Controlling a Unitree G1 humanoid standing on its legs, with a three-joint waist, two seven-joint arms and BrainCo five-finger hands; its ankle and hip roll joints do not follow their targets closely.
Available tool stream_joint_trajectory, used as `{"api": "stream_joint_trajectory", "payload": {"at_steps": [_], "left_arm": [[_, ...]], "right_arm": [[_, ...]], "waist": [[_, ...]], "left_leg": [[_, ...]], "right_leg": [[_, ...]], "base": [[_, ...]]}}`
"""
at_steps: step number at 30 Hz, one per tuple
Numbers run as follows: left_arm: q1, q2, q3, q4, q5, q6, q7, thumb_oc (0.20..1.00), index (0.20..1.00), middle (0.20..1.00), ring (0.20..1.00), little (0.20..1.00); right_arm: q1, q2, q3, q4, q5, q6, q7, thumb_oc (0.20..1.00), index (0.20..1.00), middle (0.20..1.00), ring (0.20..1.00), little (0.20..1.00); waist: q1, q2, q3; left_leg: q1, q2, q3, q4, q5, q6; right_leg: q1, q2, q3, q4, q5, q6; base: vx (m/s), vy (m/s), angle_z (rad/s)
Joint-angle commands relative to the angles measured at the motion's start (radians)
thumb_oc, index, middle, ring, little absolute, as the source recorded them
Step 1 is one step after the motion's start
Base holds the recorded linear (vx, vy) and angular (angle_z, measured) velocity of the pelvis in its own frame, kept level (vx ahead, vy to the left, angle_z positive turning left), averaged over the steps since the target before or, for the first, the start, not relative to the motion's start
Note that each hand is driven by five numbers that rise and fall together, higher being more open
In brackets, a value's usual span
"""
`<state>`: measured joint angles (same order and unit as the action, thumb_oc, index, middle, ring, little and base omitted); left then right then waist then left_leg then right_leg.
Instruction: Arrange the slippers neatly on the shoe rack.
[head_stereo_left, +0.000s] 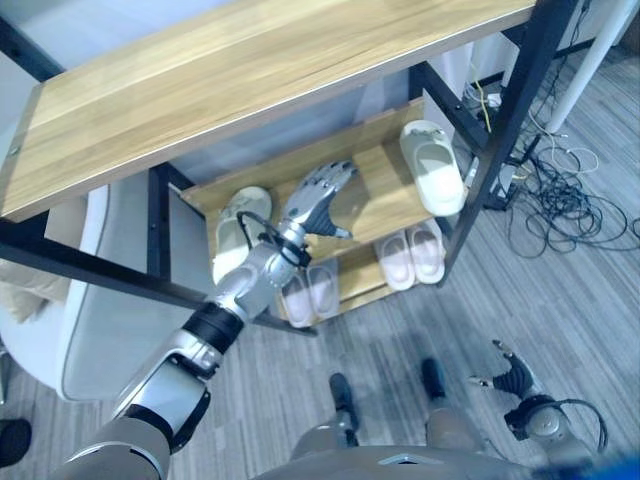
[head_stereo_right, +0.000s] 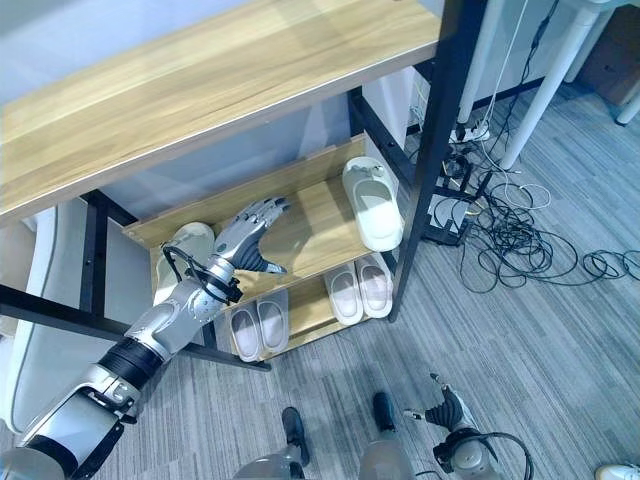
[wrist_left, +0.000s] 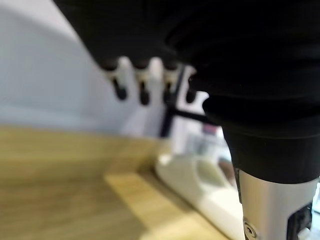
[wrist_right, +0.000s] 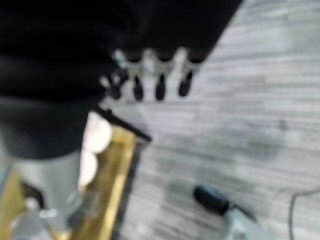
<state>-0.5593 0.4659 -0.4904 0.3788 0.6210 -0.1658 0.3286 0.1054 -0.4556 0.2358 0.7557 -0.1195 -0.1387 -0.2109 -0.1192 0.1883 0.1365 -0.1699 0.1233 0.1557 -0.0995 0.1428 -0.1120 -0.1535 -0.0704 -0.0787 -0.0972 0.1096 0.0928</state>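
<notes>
1. Left eye view: nearest, the left hand (head_stereo_left: 318, 198) reached over the shoe rack (head_stereo_left: 250, 60)'s middle shelf with straight fingers, empty. One cream slipper (head_stereo_left: 433, 166) lay at that shelf's right end, toe pointing inward; its mate (head_stereo_left: 238, 230) lay well apart at the left end, long axis front to back.
2. Right eye view: two pale pairs (head_stereo_right: 360, 287) sat side by side on the bottom shelf. The right hand (head_stereo_right: 445, 412) hung low, fingers relaxed.
3. Judgement: only pairing the cream slippers remained.
</notes>
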Motion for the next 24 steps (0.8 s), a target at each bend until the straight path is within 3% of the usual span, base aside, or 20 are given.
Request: {"api": "stream_joint_trajectory", "payload": {"at_steps": [1, 9, 24], "left_arm": [[-0.020, 0.068, 0.055, -0.023, 0.011, 0.019, 0.068, 1.000, 1.000, 1.000, 1.000, 1.000], [-0.048, 0.117, 0.043, -0.003, -0.006, 0.013, 0.023, 1.000, 1.000, 1.000, 1.000, 1.000], [-0.332, 0.221, -0.147, 0.245, 0.017, 0.032, 0.006, 1.000, 1.000, 1.000, 1.000, 1.000]], "right_arm": [[-0.008, 0.025, 0.002, -0.001, 0.024, -0.018, -0.018, 1.000, 1.000, 1.000, 1.000, 1.000], [0.003, 0.019, -0.005, -0.012, 0.026, -0.010, -0.007, 1.000, 1.000, 1.000, 1.000, 1.000], [-0.014, -0.017, 0.035, -0.019, 0.017, -0.024, 0.004, 1.000, 1.000, 1.000, 1.000, 1.000]], "waist": [[0.013, -0.043, -0.013], [0.015, -0.044, -0.020], [-0.002, -0.060, -0.022]], "left_leg": [[0.001, -0.011, -0.061, 0.012, -0.047, -0.040], [-0.002, -0.012, -0.067, 0.012, -0.047, -0.039], [-0.065, -0.003, -0.070, 0.012, -0.033, -0.039]], "right_leg": [[0.002, -0.067, -0.027, 0.019, -0.083, 0.057], [0.006, -0.065, -0.032, 0.016, -0.084, 0.058], [-0.069, -0.061, -0.026, 0.029, -0.068, 0.067]], "base": [[0.03, -0.031, 0.01], [0.01, 0.000, 0.07], [-0.01, -0.004, 0.00]]}}
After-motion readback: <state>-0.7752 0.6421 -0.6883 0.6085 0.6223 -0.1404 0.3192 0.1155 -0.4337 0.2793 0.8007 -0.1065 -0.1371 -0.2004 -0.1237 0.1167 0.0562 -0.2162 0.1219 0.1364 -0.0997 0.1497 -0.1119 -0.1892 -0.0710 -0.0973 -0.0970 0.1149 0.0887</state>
